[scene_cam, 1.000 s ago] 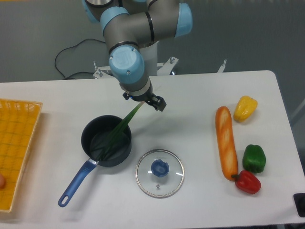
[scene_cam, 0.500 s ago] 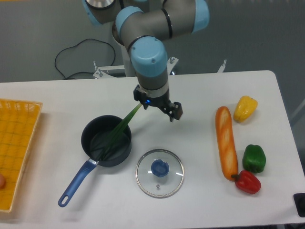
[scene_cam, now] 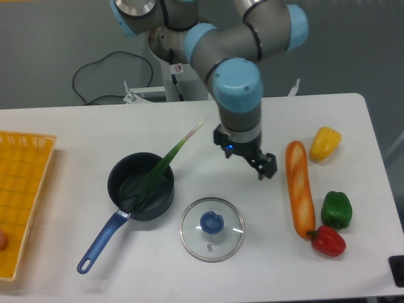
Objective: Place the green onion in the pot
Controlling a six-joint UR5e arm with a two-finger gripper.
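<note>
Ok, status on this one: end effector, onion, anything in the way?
End effector clear of the pot, holding nothing, jaw open. Green onion leaves in pot, pale end leaning out over rim. Nothing obstructing.

You can see the gripper's (scene_cam: 262, 165) fingers. The arm's big blue joint (scene_cam: 238, 88) covers part of it, but you can tell it is wide apart. The top of the arm is cut off by the picture's top edge. Left of the pot (scene_cam: 141, 186), the yellow basket (scene_cam: 23, 205) runs off the left edge, and a small orange thing (scene_cam: 2, 239) in it is only partly seen. Far right of the pot, a dark thing (scene_cam: 397, 270) is cut off at the corner.
</note>
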